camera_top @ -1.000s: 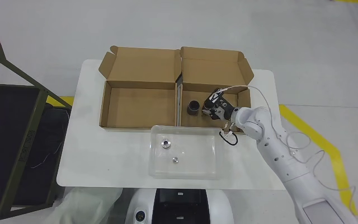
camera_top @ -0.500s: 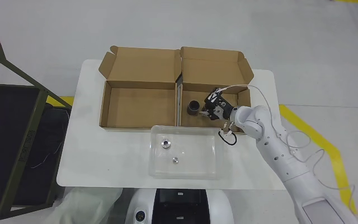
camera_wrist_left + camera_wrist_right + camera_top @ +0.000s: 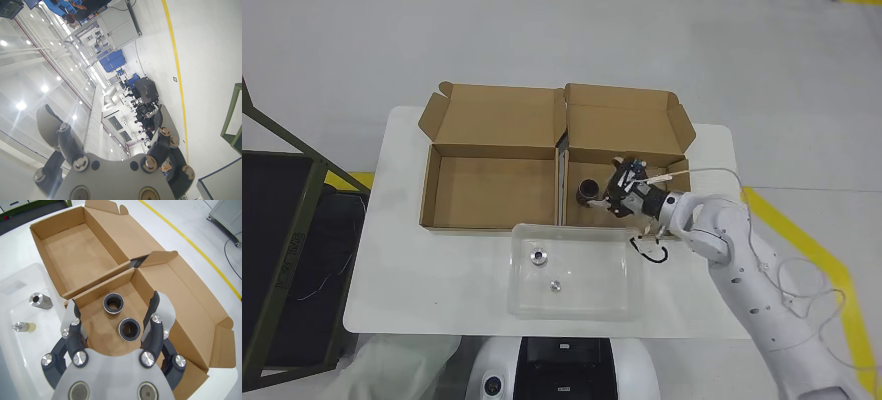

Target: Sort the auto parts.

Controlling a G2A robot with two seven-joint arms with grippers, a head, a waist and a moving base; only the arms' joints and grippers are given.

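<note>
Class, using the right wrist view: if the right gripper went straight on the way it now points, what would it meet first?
Probably the nearer black ring in the cardboard box, seen between the open jaws of the right gripper; depth is unclear, so the box floor is possible.

a white table (image 3: pixel 402 220) carries two open brown cardboard boxes side by side on its far half, the left box (image 3: pixel 492 190) and the right box (image 3: pixel 627 120). a black ring-shaped part (image 3: pixel 588 189) stands in the right box close to its left wall. the right gripper (image 3: pixel 610 198) hangs just right of that ring. nearer, a clear plastic tray (image 3: pixel 617 290) holds a short silver metal cylinder (image 3: pixel 538 257) and a small metal pin (image 3: pixel 556 285).
</note>
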